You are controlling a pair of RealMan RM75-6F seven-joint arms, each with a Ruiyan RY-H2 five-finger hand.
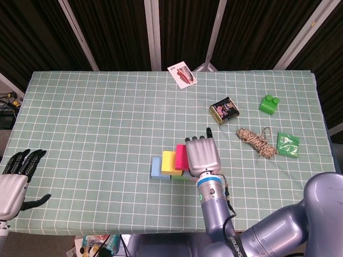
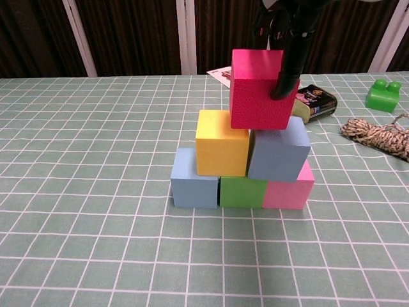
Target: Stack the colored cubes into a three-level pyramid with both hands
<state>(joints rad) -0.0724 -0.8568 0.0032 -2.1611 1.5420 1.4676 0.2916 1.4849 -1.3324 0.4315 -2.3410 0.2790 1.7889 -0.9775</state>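
Chest view shows us the magenta cube [image 2: 257, 88] at the top of the stack, its underside still just above the yellow cube [image 2: 222, 142] and the grey-blue cube [image 2: 278, 148] of the middle row. We hold it in our right hand [image 1: 202, 154], a dark finger [image 2: 285, 69] pressed down its front right face. Below sit the light blue cube [image 2: 193, 178], green cube [image 2: 242, 192] and pink cube [image 2: 289, 190], side by side on the checked tablecloth [image 2: 96, 166]. Our left hand [image 1: 17, 176] waits at the near left table edge, well apart, fingers spread and holding nothing. Further right we see a tin [image 1: 224, 110], a rope coil [image 1: 256, 140], a green brick [image 1: 269, 104] and a card [image 1: 181, 74].
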